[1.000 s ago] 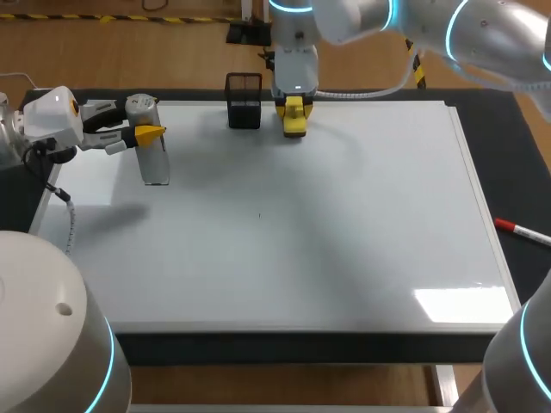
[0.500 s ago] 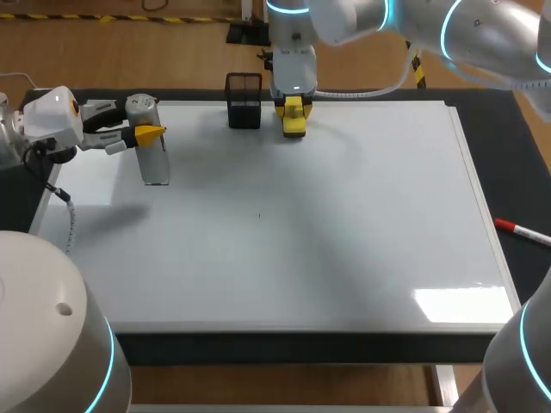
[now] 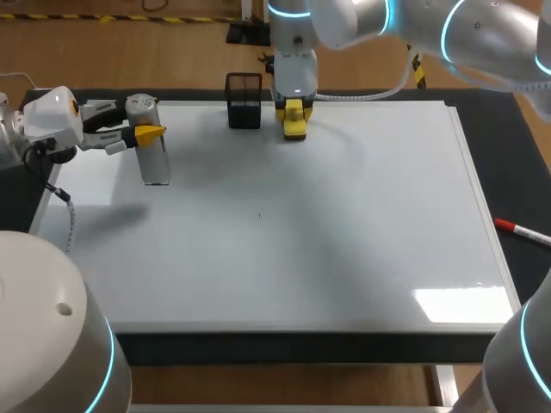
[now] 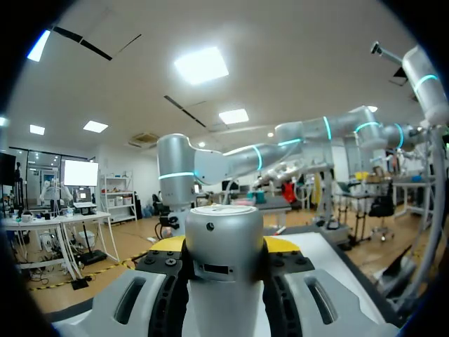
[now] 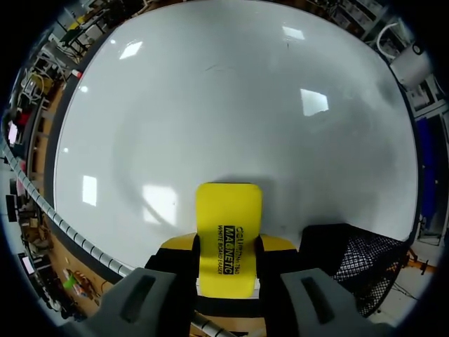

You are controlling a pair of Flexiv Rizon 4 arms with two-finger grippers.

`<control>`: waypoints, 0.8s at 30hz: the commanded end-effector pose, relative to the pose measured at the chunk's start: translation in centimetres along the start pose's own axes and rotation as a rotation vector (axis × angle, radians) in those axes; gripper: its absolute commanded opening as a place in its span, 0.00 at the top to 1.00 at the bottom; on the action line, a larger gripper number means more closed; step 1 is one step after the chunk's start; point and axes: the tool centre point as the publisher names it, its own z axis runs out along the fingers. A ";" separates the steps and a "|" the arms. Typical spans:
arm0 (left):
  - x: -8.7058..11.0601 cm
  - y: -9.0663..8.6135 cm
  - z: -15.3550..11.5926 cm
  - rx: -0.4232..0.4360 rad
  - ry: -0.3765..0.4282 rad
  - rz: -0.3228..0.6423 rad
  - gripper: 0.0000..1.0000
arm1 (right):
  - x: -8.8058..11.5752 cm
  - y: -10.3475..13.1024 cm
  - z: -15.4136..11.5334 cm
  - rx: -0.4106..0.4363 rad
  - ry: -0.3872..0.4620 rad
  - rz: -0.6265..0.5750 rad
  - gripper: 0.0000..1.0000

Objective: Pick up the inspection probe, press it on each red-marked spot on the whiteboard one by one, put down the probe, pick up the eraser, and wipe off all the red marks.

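Our left tool (image 3: 148,133) hangs over the whiteboard (image 3: 344,224) near its ten o'clock corner. It is closed on the probe (image 3: 154,159), a yellow tip on either side of it. The probe has a silver cap above the fingers and a silver-grey body below them. It stands upright with its lower end well above the board surface. In the left wrist view the silver cap sits squarely between the fingers, with both yellow tips pressed to its sides.

Our right arm comes in from the two o'clock side, and its right tool (image 3: 294,110) is at the board's far edge, about twelve o'clock. This tool grips the yellow eraser (image 3: 294,125) from two sides. In the right wrist view the eraser lies flat between the fingers and reaches out ahead of them over the white surface, with a shadow just past its front end. We cannot tell whether it rests on the board or is held a little above it.

A black mesh holder (image 3: 244,101) stands just beside the eraser, on its nine o'clock side. A tiny dark speck (image 3: 259,215) shows near the board's middle. A red-capped pen (image 3: 522,231) lies on the dark bench (image 3: 525,155) off the board's three o'clock edge.
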 end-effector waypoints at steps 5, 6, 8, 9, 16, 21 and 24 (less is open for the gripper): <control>0.1 -0.1 0.0 -0.001 -0.001 0.001 1.00 | 0.3 -0.2 -0.2 -0.004 0.013 0.014 0.59; 0.1 -0.1 0.0 -0.001 -0.001 0.001 1.00 | 0.4 -0.2 -0.3 -0.001 0.013 0.015 0.18; 0.1 -0.1 0.0 -0.001 -0.001 0.001 1.00 | 0.7 -0.2 -0.7 0.004 0.012 0.028 0.00; 0.1 -0.1 0.0 -0.001 -0.001 0.001 1.00 | 0.8 -0.2 -0.8 0.006 0.011 0.030 0.00; 0.1 -0.1 0.0 -0.001 -0.001 0.001 1.00 | 2.0 -0.2 -1.8 0.026 0.014 0.080 0.00; 0.1 -0.1 0.0 -0.001 -0.001 0.001 1.00 | 3.1 -0.5 -2.7 0.035 0.002 0.137 0.00; 0.1 -0.1 0.0 -0.001 -0.001 0.001 1.00 | 3.9 -0.5 -3.4 0.039 -0.010 0.173 0.00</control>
